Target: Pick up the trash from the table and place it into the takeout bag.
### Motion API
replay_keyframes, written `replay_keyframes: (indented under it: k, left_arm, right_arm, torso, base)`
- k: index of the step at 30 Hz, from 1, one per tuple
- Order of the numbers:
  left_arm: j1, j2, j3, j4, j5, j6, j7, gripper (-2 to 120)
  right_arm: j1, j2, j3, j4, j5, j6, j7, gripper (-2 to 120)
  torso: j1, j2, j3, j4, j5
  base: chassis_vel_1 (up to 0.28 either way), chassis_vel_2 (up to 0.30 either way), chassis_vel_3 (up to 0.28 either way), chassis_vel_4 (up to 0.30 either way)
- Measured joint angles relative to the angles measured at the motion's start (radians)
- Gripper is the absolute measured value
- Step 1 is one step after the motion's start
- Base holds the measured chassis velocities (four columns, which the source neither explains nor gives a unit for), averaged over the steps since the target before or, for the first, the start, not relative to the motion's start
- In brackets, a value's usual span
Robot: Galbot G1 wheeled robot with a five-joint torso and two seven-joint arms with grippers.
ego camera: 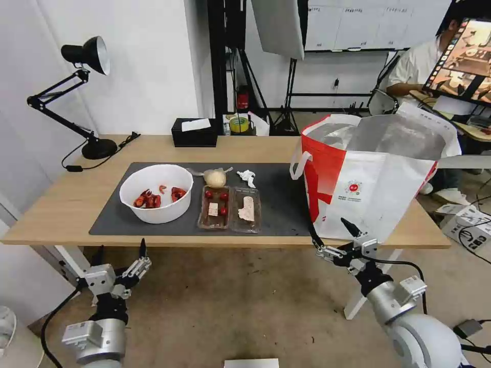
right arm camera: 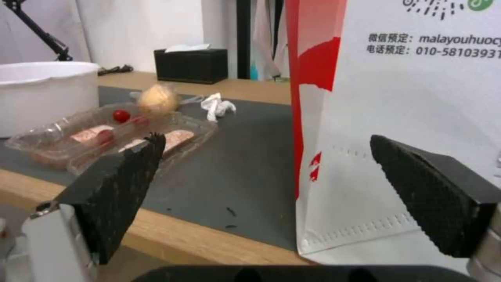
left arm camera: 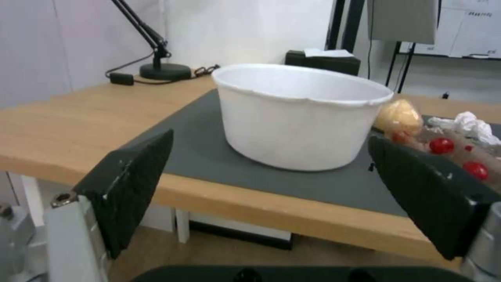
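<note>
Hovering in front of the counter's [ego camera: 61,204] near edge, my left gripper [ego camera: 120,251] is spreading its ribbed black pads [left arm camera: 130,184] wide, holding nothing; my right gripper [ego camera: 333,236] is doing the same in front of the bag [ego camera: 378,189]. A smooth white round bowl [ego camera: 156,193] is sitting on the matte grey mat [ego camera: 281,204], red shell scraps inside. Just beside it a thin clear tray [ego camera: 229,208] is holding cherry tomatoes and pale food pieces. Behind the tray a yellowish lump [ego camera: 215,178] in clear film and a crumpled tissue [ego camera: 247,177] are lying close together. The boxy white-and-red bag, foil-lined, is standing open at the mat's right end. From above I am seeing into the bowl; my left wrist is seeing its plain wall and chipped rim. My right wrist is reading printed text and stitched seams on the bag's cloth.
</note>
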Motion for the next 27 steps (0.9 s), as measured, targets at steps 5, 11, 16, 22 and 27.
replay_keyframes:
  k: [5,11,16,22,27]
  left_arm:
    - [-0.002,-0.001,0.002,0.003,0.000,0.000,0.001,100]
    - [-0.001,-0.001,0.004,0.008,0.006,-0.005,0.001,100]
    - [0.000,-0.001,0.005,0.012,0.009,-0.014,0.003,100]
    - [-0.002,0.002,0.009,0.020,0.005,-0.027,0.005,100]
    - [-0.031,0.039,0.046,0.048,0.001,-0.023,0.006,100]
  right_arm:
    - [-0.003,0.001,-0.003,-0.006,-0.008,0.005,-0.001,100]
    - [-0.006,0.002,-0.008,-0.008,-0.014,0.005,-0.004,100]
    - [-0.008,0.001,-0.024,0.019,0.097,-0.034,0.005,100]
    - [0.011,-0.019,-0.057,0.067,0.311,-0.119,0.033,100]
    - [0.044,-0.045,-0.100,0.138,0.611,-0.225,0.137,100]
  torso:
    - [0.000,0.000,0.000,0.0000,0.0000]
    - [0.000,0.000,0.000,0.0000,0.0000]
    - [0.000,0.000,0.000,0.0000,0.0001]
    - [0.000,0.000,0.000,0.0000,0.0001]
    - [0.000,0.000,0.000,-0.0002,-0.0002]
  base:
    - [0.000,0.000,0.000,0.000]
    - [0.000,0.000,0.000,0.000]
    - [0.000,0.000,0.000,0.000]
    - [0.000,0.000,0.000,0.000]
    - [0.000,0.000,0.000,0.000]
